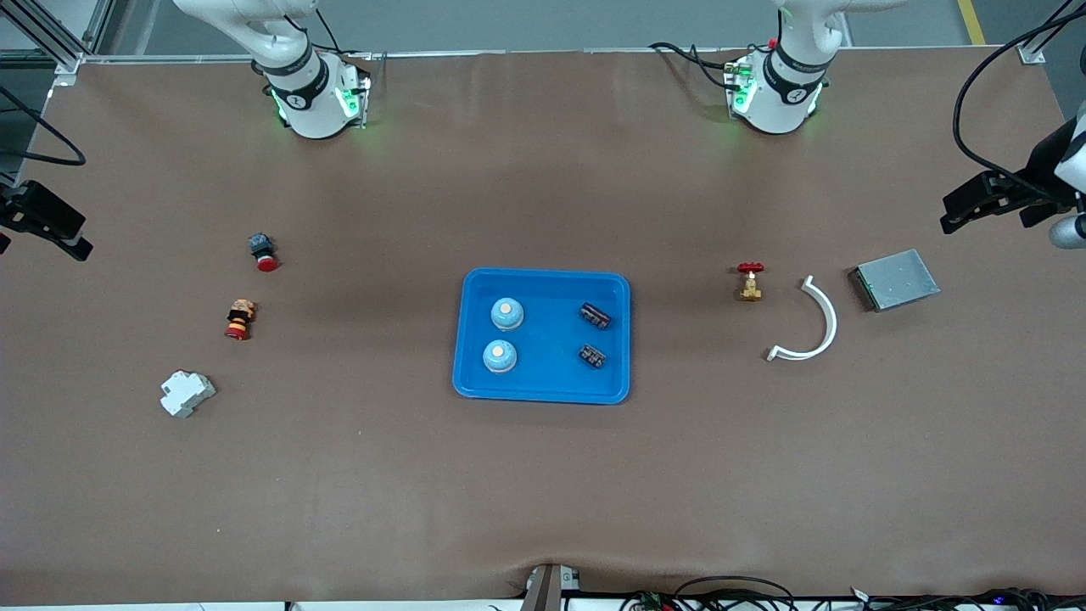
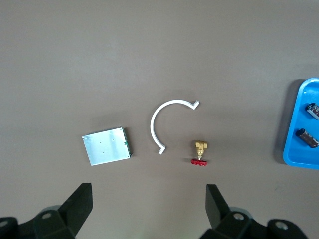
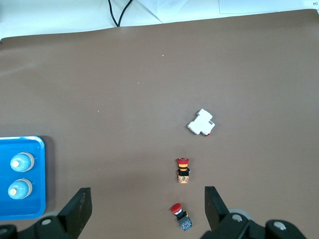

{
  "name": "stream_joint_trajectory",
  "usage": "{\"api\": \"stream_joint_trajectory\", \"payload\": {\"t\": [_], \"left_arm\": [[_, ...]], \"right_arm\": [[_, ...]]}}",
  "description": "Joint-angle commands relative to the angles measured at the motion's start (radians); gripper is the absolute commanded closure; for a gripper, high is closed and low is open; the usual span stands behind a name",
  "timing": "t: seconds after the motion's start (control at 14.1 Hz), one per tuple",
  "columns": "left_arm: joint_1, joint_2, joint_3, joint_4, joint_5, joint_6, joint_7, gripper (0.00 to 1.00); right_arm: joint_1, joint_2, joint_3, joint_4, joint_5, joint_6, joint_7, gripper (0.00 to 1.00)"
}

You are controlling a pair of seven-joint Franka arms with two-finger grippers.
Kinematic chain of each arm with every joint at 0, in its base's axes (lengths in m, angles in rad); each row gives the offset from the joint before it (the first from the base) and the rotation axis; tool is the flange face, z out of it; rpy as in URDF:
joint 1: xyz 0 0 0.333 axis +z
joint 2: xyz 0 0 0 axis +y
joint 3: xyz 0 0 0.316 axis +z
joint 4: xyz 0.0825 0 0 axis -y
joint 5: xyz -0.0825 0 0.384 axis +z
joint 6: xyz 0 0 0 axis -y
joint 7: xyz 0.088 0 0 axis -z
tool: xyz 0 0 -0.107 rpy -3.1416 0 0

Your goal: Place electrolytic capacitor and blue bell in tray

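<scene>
The bright-blue tray lies at the table's middle. Two blue bells sit in its half toward the right arm's end. Two black electrolytic capacitors lie in its other half. My left gripper hangs open and empty, high over the bare table near a grey metal box; its view catches the tray's edge and both capacitors. My right gripper is open and empty too, high over a red-capped button, with the tray's rim and the bells off to one side.
Toward the right arm's end lie a red-capped push button, an orange and red button and a white breaker. Toward the left arm's end are a brass valve with a red handle, a white curved strip and a grey metal box.
</scene>
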Motion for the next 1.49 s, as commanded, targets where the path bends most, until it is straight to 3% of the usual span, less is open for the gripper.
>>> {"api": "stream_joint_trajectory", "payload": {"t": [0.0,0.92,1.14,1.42], "left_arm": [[0.001,-0.01,-0.002,0.015,0.01,-0.008,0.014,0.0],[0.008,-0.011,0.001,0.036,0.009,-0.059,0.005,0.0],[0.009,-0.014,0.003,0.027,0.009,-0.08,0.012,0.0],[0.006,-0.011,0.0,0.032,0.015,-0.082,0.014,0.0]], "right_arm": [[0.017,0.02,-0.006,0.032,-0.009,-0.017,0.01,0.0],[0.008,0.027,-0.006,0.029,0.009,-0.04,0.012,0.0],[0.008,0.043,-0.006,0.026,0.014,-0.118,0.015,0.0],[0.005,0.044,-0.008,0.024,0.093,-0.164,0.035,0.0]]}}
